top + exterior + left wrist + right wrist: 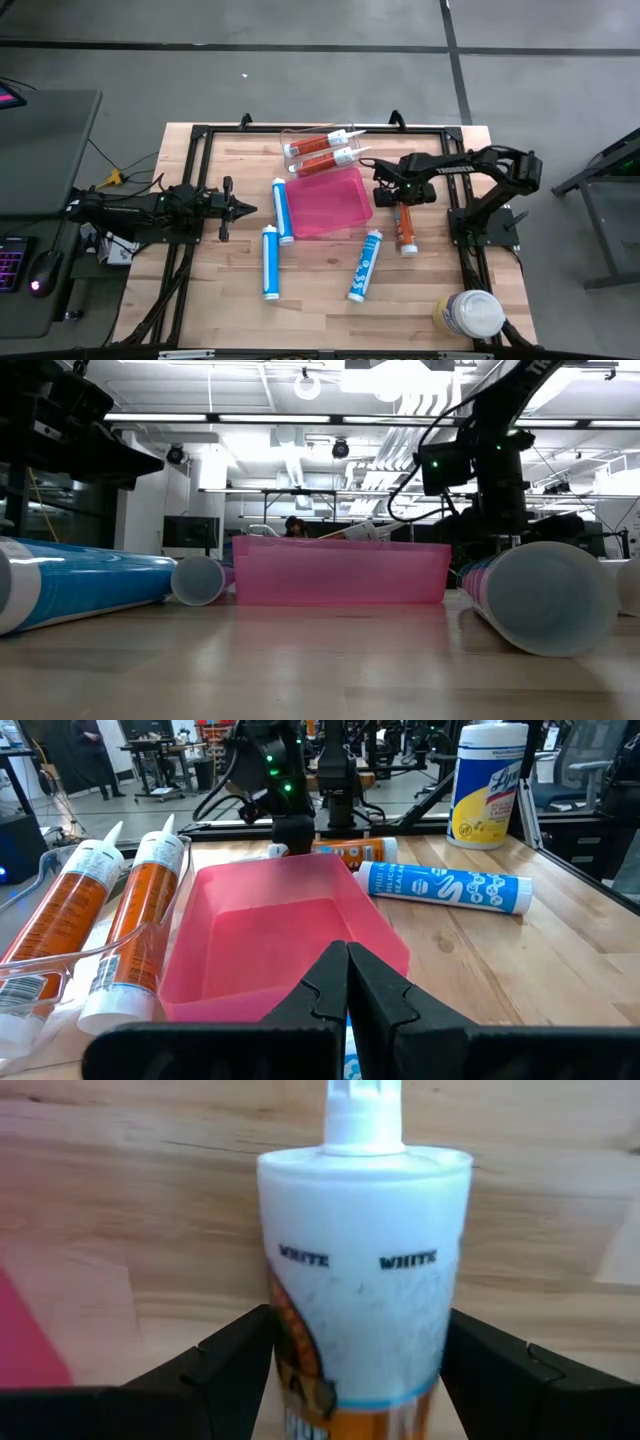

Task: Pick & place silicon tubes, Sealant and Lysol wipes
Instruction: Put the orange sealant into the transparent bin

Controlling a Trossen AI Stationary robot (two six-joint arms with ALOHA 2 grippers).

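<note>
Bright, even light falls from ceiling strip lamps, which glare white above the pink bin. Shadows on the wooden surface around the bin are faint and soft. The tube end nearest the low camera is blurred. The white-capped cartridge fills the right wrist view, slightly soft.

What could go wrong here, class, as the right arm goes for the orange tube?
1. The right gripper straddles the orange-and-white cartridge tube, jaws open: the round tube could roll away.
2. The pink plastic tray lies close beside it, so the arm may nudge it.
3. The yellow Lysol canister near the table's edge could tip.
</note>
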